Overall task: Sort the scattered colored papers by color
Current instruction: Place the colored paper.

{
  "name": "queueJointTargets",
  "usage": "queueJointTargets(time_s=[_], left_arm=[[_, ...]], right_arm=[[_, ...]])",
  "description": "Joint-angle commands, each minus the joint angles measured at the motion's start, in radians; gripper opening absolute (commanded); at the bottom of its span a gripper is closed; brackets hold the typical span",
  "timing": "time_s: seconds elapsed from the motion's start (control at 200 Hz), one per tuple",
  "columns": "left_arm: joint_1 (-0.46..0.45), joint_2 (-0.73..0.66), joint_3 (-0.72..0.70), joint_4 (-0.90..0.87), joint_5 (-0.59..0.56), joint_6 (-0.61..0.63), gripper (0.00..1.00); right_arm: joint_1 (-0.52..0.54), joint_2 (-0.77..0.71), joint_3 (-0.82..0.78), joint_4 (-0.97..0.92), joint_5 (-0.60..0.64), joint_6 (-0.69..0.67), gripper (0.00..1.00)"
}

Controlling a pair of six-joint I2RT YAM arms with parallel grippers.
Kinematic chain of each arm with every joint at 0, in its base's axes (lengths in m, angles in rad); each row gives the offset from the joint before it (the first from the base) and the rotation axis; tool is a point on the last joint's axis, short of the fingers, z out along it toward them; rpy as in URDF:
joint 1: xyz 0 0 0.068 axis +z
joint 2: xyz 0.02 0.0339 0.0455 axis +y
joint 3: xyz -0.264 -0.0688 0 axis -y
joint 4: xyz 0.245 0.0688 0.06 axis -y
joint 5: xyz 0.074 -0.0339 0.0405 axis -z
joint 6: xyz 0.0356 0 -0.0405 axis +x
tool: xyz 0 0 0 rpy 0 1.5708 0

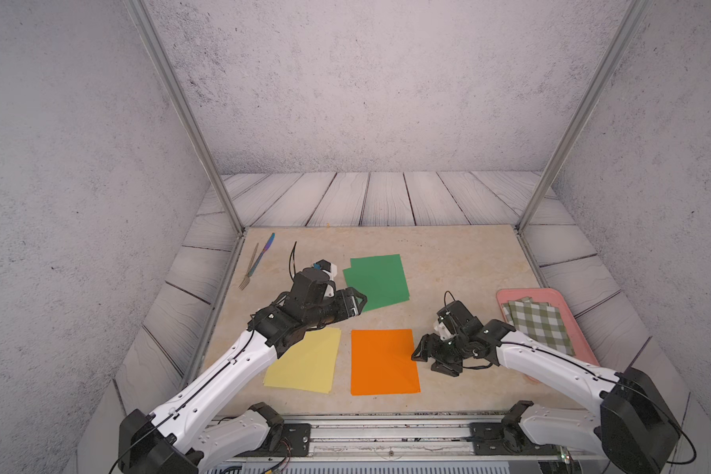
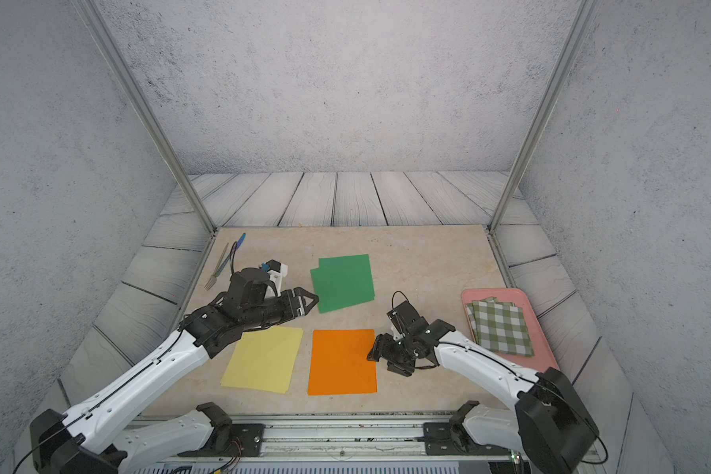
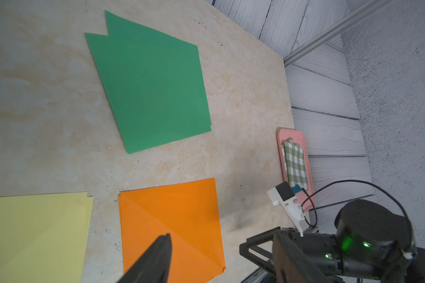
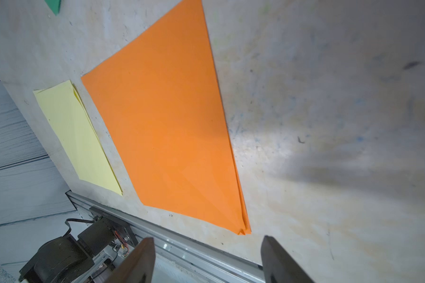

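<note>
The right gripper [image 4: 206, 241] gapes wide, empty, beside the flat orange papers [image 1: 382, 361]; the left gripper [image 1: 358, 301], also spread, hangs by the green papers [image 1: 376, 281]. The yellow papers [image 1: 304, 365] lie just beside the orange; the pink tray [image 1: 530, 293] holds a folded checked cloth [image 1: 540, 328].

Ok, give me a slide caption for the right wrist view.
Right claw open and empty beside the orange papers, pale yellow papers beyond, green corner barely in frame.

A robot-lab test booth: aluminium frame posts [image 1: 183, 111], printed plaster-and-plank backdrop walls [image 1: 366, 82], a marbled worktop [image 1: 448, 262], and a metal mounting rail [image 1: 386, 431].
</note>
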Motion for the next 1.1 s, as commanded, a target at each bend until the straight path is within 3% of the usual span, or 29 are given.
queueJointTargets(time_s=[0.0, 0.23, 0.46, 0.636, 0.816, 0.926, 1.096], left_arm=[[-0.003, 0.063, 0.054, -0.006, 0.017, 0.027, 0.71], [0.051, 0.287, 0.250, -0.091, 0.081, 0.079, 0.71], [0.228, 0.518, 0.361, -0.015, 0.229, 0.073, 0.71], [0.315, 0.746, 0.531, -0.062, 0.391, 0.132, 0.70], [0.335, 0.861, 0.610, -0.044, 0.457, 0.129, 0.69], [0.344, 0.900, 0.615, -0.018, 0.486, 0.114, 0.69], [0.362, 0.933, 0.608, 0.000, 0.490, 0.110, 0.70]], right_arm=[[-0.017, -0.057, 0.052, -0.126, 0.085, -0.007, 0.73], [-0.158, 0.041, 0.250, -0.173, 0.029, -0.113, 0.74], [-0.253, 0.417, 0.628, -0.264, -0.065, -0.315, 0.73], [-0.254, 0.743, 0.971, -0.365, -0.091, -0.401, 0.48], [-0.252, 0.937, 1.162, -0.372, -0.133, -0.398, 0.28], [-0.252, 1.027, 1.232, -0.377, -0.142, -0.409, 0.28], [-0.254, 1.112, 1.246, -0.350, -0.148, -0.440, 0.37]])
